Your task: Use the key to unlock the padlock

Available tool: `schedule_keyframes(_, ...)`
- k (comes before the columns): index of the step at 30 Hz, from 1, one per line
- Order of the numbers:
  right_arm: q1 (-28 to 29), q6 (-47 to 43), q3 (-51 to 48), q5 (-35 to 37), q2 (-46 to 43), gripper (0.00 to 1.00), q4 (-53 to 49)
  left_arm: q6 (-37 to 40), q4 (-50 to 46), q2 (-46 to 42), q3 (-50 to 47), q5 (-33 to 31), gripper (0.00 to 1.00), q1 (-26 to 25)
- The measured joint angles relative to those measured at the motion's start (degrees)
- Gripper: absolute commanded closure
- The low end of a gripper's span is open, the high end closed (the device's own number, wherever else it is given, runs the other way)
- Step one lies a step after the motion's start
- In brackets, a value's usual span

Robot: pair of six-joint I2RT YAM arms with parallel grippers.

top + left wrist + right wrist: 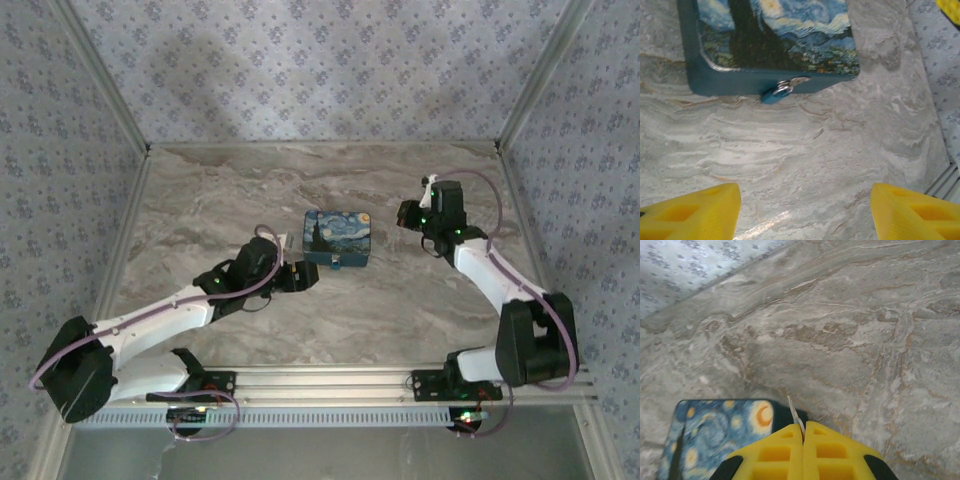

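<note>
- My two arms are bolted at the near edge of the bench [400, 330]. The left one lies low towards the middle, and the right one reaches up the right side.
- My left pincer [805, 212] stands wide open. Its yellow fingers [700, 212] are well apart, with bare marble-patterned bench between them, and it has hold of nothing.
- From above, that pincer sits just short of the near left corner of the box [340, 235], pointing at it without touching.
- The padlock [775, 95] lies straight ahead of my left pincer. It is a small teal-blue body hanging at the middle of the box's near wall, low against the bench.
- A silver hasp [796, 81] sits just above the padlock on that wall. I cannot tell whether the shackle is closed.
- The box is teal-sided, with a Starry Night painting across its lid, and it rests flat near the middle of the bench.
- My right pincer [803, 429] is off to the right of the box and apart from it. Its fingers are pressed fully together.
- The key [795, 414] is pinched between those fingers. It shows as a thin silver blade poking out from the seam, with its tip just beside the box's corner.
- A wall [320, 70] with patterned paper rises behind the bench.
</note>
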Motion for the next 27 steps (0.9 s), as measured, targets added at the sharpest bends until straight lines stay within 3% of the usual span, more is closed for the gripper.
schedule_keyframes(14,2.8,-0.1,12.1,3.0,22.3,1.00,5.6,-1.4,2.4,0.9,-1.1,-2.5,0.30,-0.1)
schedule_keyframes(27,7.5,0.6,13.8,3.5,27.1,1.00,6.8,-2.0,2.9,4.0,-1.3,-3.3,0.29,-0.1)
